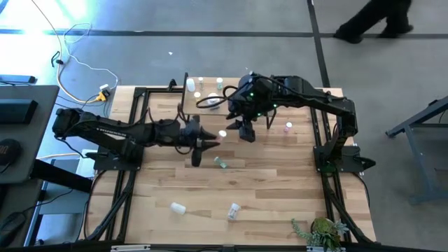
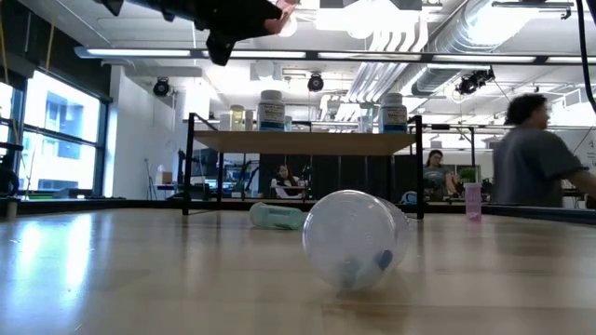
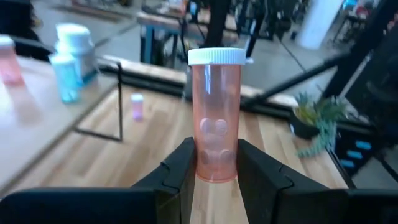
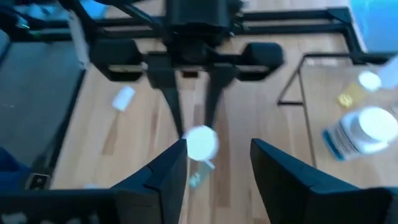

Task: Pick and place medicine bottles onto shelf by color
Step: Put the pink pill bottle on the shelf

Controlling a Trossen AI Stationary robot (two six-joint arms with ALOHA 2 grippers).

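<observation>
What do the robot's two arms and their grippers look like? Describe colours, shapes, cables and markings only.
Both are dark, almost black, jointed arms on black frame mounts. The left arm carries pale lettering along its link; the right arm shows small green lights near its wrist. The left gripper and right gripper each have two flat, wedge-shaped black fingers.

Bright windows [image 2: 51, 140], ceiling ducts [image 2: 438, 37] (exposed)

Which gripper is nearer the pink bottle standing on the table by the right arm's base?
Right. The right gripper hangs just left of the pink bottle in the high view. The left gripper, shut on an orange bottle, sits farther off, near the table's middle.
</observation>
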